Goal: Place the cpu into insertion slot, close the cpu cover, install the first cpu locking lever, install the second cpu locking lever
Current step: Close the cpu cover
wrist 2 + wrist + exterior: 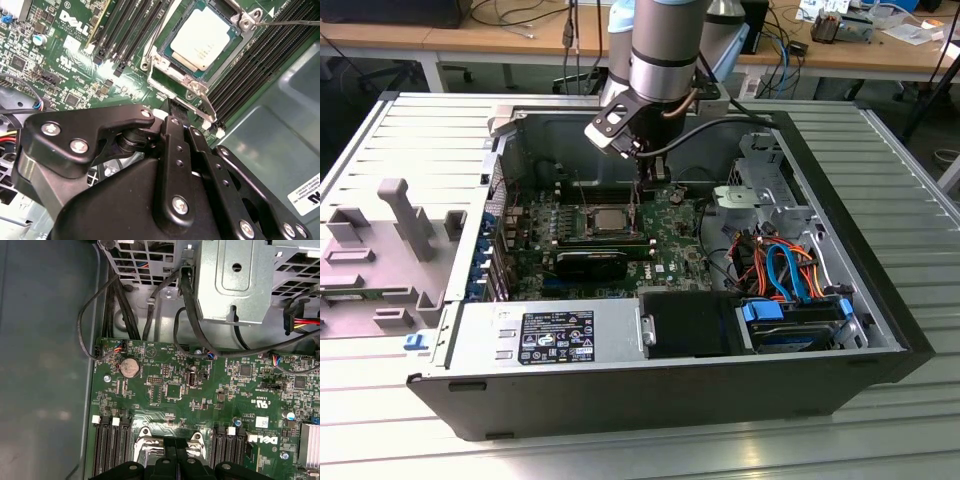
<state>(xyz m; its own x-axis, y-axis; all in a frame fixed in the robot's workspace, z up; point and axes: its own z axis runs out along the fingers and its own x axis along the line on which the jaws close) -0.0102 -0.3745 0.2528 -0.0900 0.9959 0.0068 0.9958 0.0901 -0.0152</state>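
Robotics lab / electronics workshop.
Robot arm (665, 50) hangs over an opened desktop computer case (620, 400) lying flat on a ribbed metal table (900, 170). Inside the case the green board (670, 240), drive cage (765, 190) and coloured wiring (785, 270) are exposed. Grey plastic fixture blocks (405, 215) sit on the table at the exterior view's left. Behind it are wooden desks (450, 40) with loose cables (775, 60) hanging and small gear scattered on top. Both wrist views look down on bare circuit board and memory slots (107, 440); the first wrist view also shows a coin battery (129, 367).
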